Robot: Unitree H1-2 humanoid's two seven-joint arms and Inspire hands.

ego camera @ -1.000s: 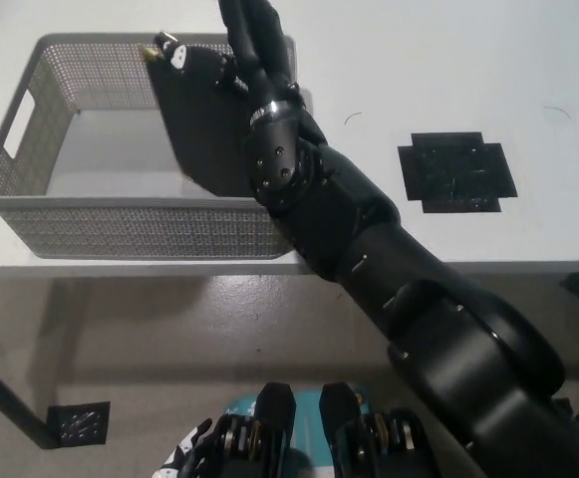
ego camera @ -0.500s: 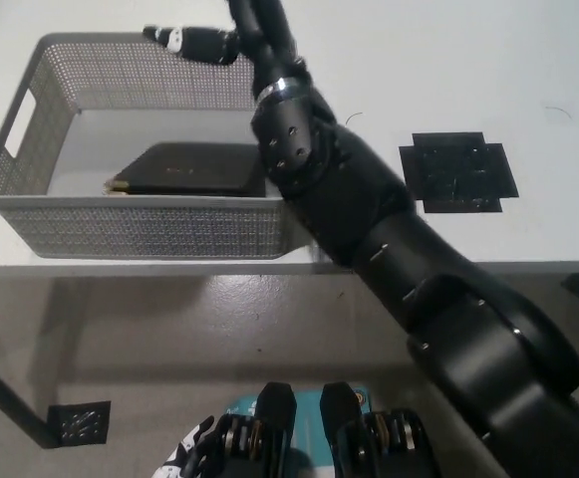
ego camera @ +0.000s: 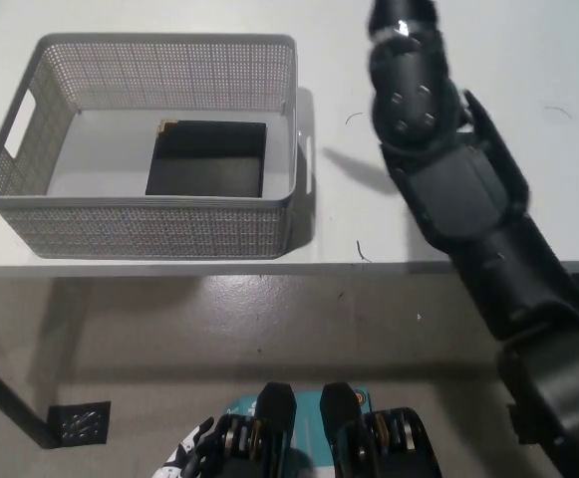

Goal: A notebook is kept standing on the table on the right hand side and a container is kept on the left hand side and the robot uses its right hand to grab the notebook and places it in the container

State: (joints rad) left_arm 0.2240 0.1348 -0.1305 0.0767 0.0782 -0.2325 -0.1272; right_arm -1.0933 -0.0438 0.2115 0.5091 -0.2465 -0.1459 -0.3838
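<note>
Notebook (ego camera: 209,158) now lies flat on the floor of the grey mesh container (ego camera: 140,231), released since half a second ago; left hand (ego camera: 191,454) rests low at bottom edge, fingers unclear. Right arm (ego camera: 458,189) has swung clear rightward over white table (ego camera: 528,60), its hand out of frame.

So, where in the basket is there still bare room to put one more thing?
Inside the basket, the floor is bare left of the notebook, toward the handle slot. The notebook fills the right half, close to the right wall.
</note>
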